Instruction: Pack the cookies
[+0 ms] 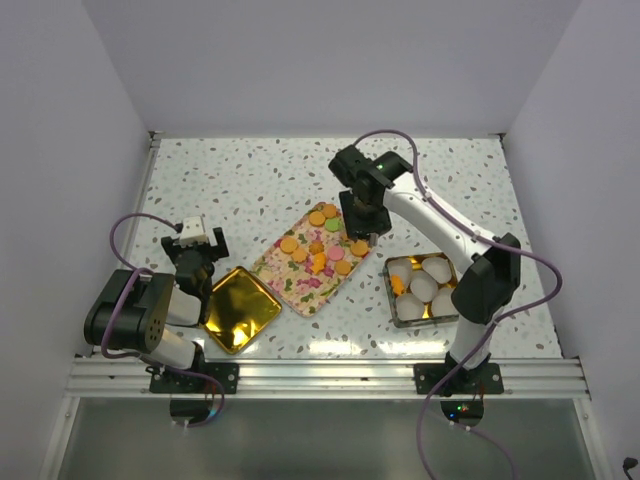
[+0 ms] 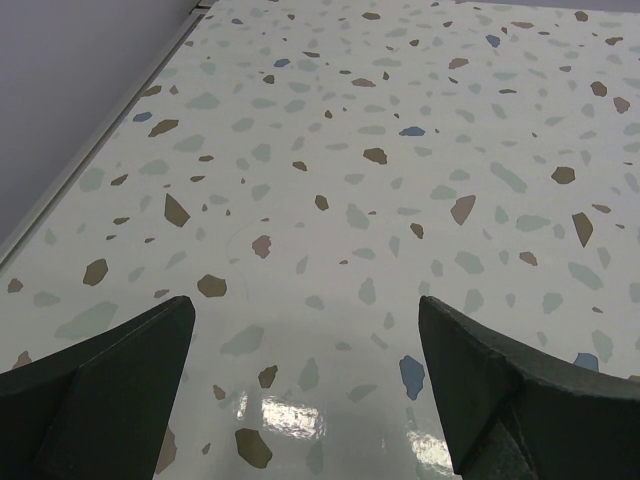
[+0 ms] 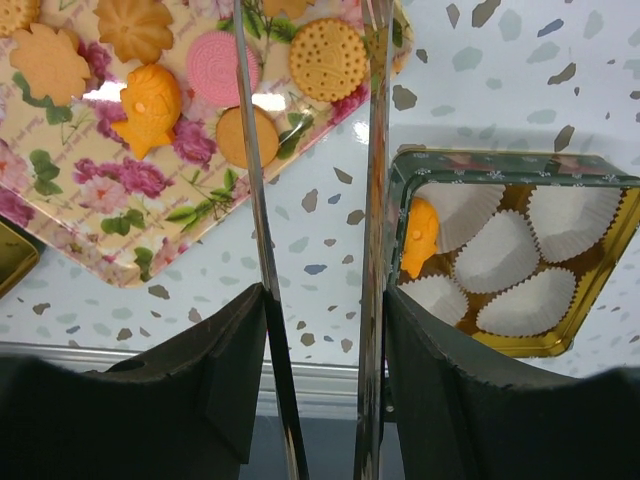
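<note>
Looks like mid-pick to me. The cookies (image 1: 318, 240) mostly sit on the floral tray (image 1: 310, 292) in the middle of the table. One orange cookie (image 3: 420, 240) is already in the tin (image 3: 500, 160) of white paper cups (image 3: 500, 250), at 4 o'clock from the tray.

The right gripper (image 1: 365, 222) hovers over the tray's 3 o'clock end. It's clamped on metal tongs (image 3: 258, 180), blades partway apart. The tips are out of view, so I can't tell if they've got anything.

Next move, I'd guess: nip a cookie, carry it to a free cup.

The left gripper (image 2: 305, 330) is wide apart and holding nothing, over bare table by the gold lid (image 1: 240, 310) at 8 o'clock.
</note>
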### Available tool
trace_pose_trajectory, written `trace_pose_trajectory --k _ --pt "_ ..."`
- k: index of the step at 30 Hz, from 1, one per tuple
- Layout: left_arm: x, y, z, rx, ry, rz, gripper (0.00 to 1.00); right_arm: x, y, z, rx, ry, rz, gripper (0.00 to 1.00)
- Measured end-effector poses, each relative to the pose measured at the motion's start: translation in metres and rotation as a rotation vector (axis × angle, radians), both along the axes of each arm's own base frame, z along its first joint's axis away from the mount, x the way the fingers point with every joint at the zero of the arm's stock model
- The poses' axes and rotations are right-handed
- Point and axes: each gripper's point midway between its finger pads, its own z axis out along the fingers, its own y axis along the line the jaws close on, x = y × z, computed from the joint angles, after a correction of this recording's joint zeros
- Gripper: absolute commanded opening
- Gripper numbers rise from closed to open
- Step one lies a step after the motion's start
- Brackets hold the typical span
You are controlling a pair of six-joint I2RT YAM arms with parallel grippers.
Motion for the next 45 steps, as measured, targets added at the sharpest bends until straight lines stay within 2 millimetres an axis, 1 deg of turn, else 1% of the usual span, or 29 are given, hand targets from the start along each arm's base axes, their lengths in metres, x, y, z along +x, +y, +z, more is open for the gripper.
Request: trace_pose_trajectory --k 4,7,18,23,32,37,42,45 --pt "0.000 0.000 0.000 0.000 0.000 0.000 1.00 0.001 0.002 -0.008 -0.011 0.019 -0.016 0.50" --pt "0.000 0.000 0.000 0.000 0.000 0.000 1.00 -0.003 0.002 -0.014 -0.024 0.048 -0.024 0.50" --pt "0.000 0.000 0.000 0.000 0.000 0.000 1.00 -0.007 0.017 -0.007 -0.001 0.024 -0.014 0.50" --pt "0.000 0.000 0.000 0.000 0.000 0.000 1.00 -0.009 0.021 -0.011 -0.008 0.032 -0.007 0.50" --pt "0.000 0.000 0.000 0.000 0.000 0.000 1.00 -0.009 0.021 -0.019 -0.024 0.049 -0.006 0.49" --pt "0.000 0.000 0.000 0.000 0.000 0.000 1.00 -0.011 0.019 -0.023 -0.035 0.058 -0.004 0.45" --pt "0.000 0.000 0.000 0.000 0.000 0.000 1.00 -0.010 0.020 -0.025 -0.034 0.054 0.000 0.36" --pt "0.000 0.000 0.000 0.000 0.000 0.000 1.00 -0.010 0.020 -0.026 -0.036 0.054 0.002 0.34"
